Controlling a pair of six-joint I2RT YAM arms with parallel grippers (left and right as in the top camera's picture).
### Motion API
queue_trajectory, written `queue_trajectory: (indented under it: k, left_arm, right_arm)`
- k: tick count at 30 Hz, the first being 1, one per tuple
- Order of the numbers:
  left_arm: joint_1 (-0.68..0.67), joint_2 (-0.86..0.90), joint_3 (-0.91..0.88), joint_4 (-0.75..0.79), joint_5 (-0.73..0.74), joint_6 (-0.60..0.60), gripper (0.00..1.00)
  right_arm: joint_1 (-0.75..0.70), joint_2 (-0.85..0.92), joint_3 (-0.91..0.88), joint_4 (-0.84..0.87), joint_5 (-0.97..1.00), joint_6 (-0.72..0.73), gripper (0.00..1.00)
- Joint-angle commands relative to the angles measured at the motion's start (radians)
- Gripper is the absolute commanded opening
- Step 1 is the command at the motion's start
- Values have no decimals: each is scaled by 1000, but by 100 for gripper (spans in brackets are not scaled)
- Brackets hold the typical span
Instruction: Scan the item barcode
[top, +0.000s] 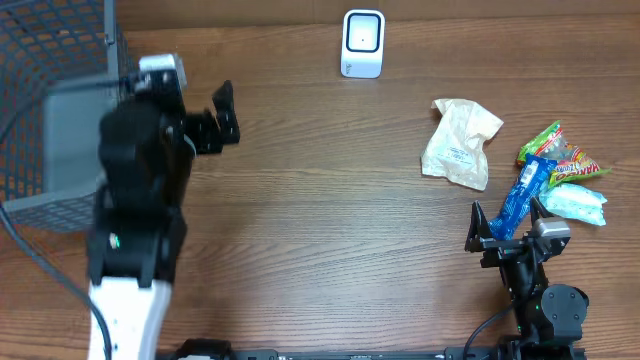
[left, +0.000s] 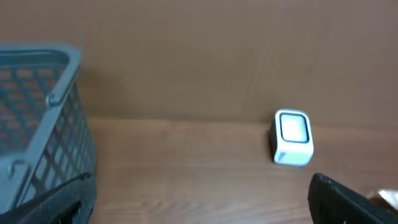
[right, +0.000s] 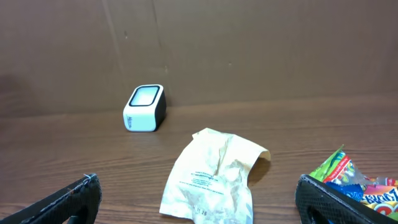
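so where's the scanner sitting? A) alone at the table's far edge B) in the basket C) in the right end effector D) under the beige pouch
A: the white scanner stands alone at the far edge, apart from the basket and the beige pouch.
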Motion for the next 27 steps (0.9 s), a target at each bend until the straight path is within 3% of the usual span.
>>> queue_trajectory:
  k: [1, 7, 11, 24, 27]
  left_arm:
    - [13, -122, -233, 141, 99, 175, 100]
    - [26, -401, -633, 452, 123, 220, 100]
    - [26, -540, -795, 537, 114, 242, 100]
    - [79, -890, -1062, 527, 105, 293, 100]
    - [93, -959, -1064, 401, 108, 293, 100]
  right_arm:
    - [6, -12, -10, 6, 10, 4, 100]
    - [6, -12, -10, 6, 10, 4, 100]
    - [6, -12, -10, 6, 10, 4, 100]
    - [6, -12, -10, 6, 10, 4, 100]
    - [6, -12, -10, 6, 10, 4, 100]
